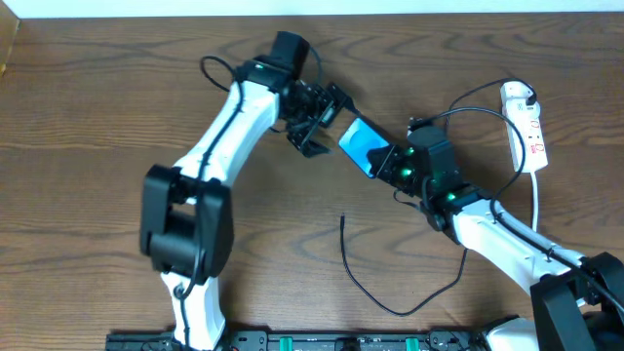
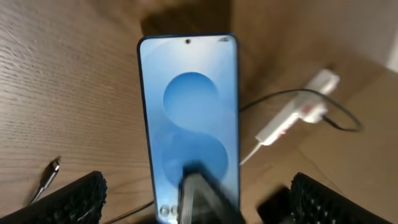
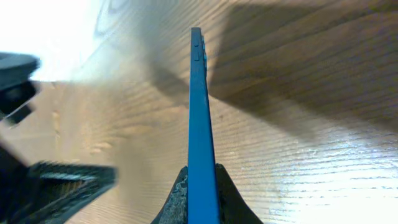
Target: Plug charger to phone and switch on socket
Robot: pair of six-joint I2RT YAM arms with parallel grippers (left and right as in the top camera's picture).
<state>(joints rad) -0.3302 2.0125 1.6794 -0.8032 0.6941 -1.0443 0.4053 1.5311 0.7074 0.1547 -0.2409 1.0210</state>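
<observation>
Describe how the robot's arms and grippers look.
Left arm and right arm: white shells, black joints. A black cable follows the left one; green lights glow at the right wrist. Left gripper and right gripper are black with ribbed pads.

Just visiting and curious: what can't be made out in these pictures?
- Charging port of the phone: right wrist view, the right fingers hide that end.
- Switch position on the socket: too small overhead, blurred in the left wrist view.
- Tip shape of the charger: blurred, left wrist view; too small overhead.
</observation>
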